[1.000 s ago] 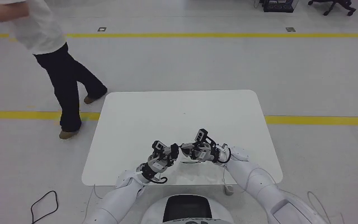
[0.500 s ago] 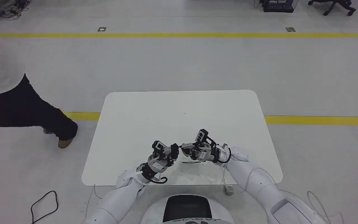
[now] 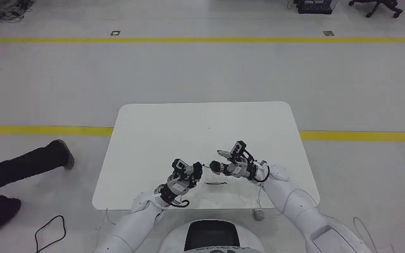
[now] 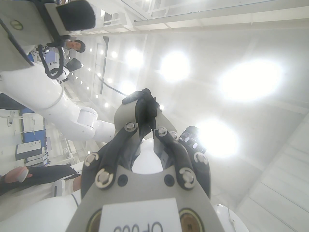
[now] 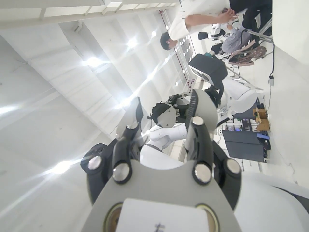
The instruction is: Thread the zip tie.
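One zip tie (image 4: 127, 99), seemingly, pinched in left pincer (image 4: 145, 103); label (image 4: 137, 214) unreadable.

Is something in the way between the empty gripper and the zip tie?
Nothing visible is. The right gripper is open, and only air above the table lies between it and the zip tie pinched in the left gripper.

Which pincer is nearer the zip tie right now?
Left. The left pincer is shut on the zip tie; the right pincer is open, apart from it, holding nothing.
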Motion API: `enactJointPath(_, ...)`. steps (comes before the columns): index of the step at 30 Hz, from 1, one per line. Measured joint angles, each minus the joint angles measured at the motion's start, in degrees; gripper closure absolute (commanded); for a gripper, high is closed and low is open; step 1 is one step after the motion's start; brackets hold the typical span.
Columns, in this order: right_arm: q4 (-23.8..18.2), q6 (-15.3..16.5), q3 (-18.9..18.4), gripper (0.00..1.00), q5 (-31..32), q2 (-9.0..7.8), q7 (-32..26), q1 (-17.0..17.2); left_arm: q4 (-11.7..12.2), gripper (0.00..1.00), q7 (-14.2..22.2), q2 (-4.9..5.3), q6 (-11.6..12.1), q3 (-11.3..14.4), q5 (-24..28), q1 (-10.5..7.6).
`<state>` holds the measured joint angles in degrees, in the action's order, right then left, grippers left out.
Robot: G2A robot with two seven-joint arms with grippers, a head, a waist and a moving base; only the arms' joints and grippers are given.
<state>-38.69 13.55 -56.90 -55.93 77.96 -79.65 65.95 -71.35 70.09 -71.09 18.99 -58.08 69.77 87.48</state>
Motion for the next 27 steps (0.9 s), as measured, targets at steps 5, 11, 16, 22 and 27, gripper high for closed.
enactJointPath(5, -4.33, 2.38, -3.99, 0.00, 0.93, -1.90, 0.01, 1.97, 0.00, 1.00, 0.00, 0.00, 0.00, 0.00, 0.00, 0.00)
enactJointPath(11, -4.34, 2.40, -3.84, 0.00, 1.01, -1.86, 0.15, 1.99, -0.09, 1.00, -0.10, -0.01, -0.05, 0.04, -0.04, 0.00)
enactJointPath(16, -8.81, 4.98, -5.19, 0.00, 3.02, -2.39, 4.94, 4.13, -4.33, 1.00, -1.92, 0.10, -1.10, 0.09, -0.09, 1.44)
enactJointPath(22, -14.87, 5.32, -8.54, 0.00, 5.79, -3.88, 7.30, 7.39, -10.96, 1.00, -4.27, 1.07, -0.93, -2.16, -2.66, 5.32)
enactJointPath(27, -15.19, 5.24, -8.73, 0.00, 6.07, -3.96, 7.55, 7.55, -11.59, 1.00, -4.32, 1.17, -1.11, -2.35, -2.82, 5.76)
